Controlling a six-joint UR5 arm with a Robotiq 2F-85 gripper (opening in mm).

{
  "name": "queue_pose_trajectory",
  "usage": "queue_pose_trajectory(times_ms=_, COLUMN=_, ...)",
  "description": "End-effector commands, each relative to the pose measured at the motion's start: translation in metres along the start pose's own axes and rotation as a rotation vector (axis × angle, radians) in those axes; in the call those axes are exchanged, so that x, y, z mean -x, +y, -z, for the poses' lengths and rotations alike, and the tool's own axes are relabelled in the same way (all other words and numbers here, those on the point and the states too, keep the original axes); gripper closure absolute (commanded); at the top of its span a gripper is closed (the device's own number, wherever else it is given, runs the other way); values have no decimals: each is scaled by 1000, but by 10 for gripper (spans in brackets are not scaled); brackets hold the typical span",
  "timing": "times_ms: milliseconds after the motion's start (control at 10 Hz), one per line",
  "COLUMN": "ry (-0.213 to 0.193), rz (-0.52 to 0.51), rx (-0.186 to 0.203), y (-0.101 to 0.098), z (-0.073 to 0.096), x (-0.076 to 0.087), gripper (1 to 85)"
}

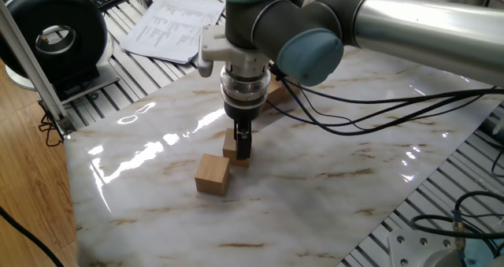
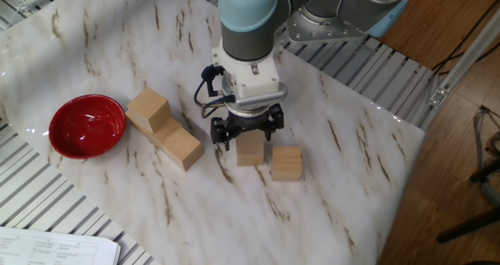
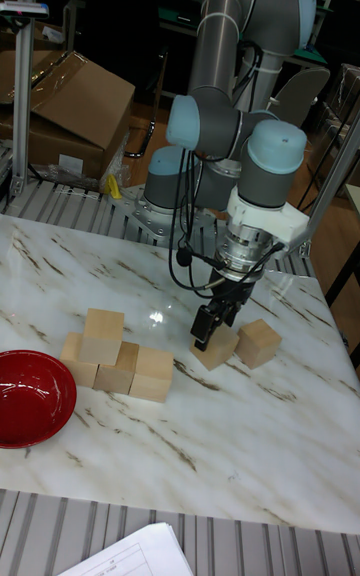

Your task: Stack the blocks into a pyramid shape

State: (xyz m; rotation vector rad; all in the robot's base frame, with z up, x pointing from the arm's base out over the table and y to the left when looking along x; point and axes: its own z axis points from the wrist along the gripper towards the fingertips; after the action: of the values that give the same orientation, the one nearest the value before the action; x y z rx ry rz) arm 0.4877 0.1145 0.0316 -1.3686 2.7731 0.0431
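Your gripper [image 2: 247, 134] straddles a block [image 2: 250, 148] at frame centre on the table [image 2: 336, 140]; whether the fingers grip it, I cannot tell. Next, lift it onto the stack [image 2: 162, 127] centre-left.

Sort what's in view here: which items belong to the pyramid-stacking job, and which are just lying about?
Part of the job:
- partly built stack of blocks
- block at the gripper
- loose block beside it
- gripper

Just lying about:
- red bowl
- printed papers
- black spool
- cardboard box
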Motion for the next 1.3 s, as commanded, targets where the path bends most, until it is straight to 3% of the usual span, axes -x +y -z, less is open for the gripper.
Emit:
queue_pose_trajectory(times_ms=0, ry=-7, rz=-12, rx=-4, y=0, z=-7, x=5, gripper=7)
queue_pose_trajectory(times_ms=500, ry=-4, rz=-19, rx=-5, y=-1, z=-7, x=4, gripper=50)
queue_pose_trajectory(times_ms=900, ry=6, rz=-45, rx=-9, y=-1, z=-4, x=4, gripper=217)
queue_pose_trajectory(times_ms=1200, ry=-6, rz=-42, rx=-19, y=-3, z=-4, x=8, gripper=240)
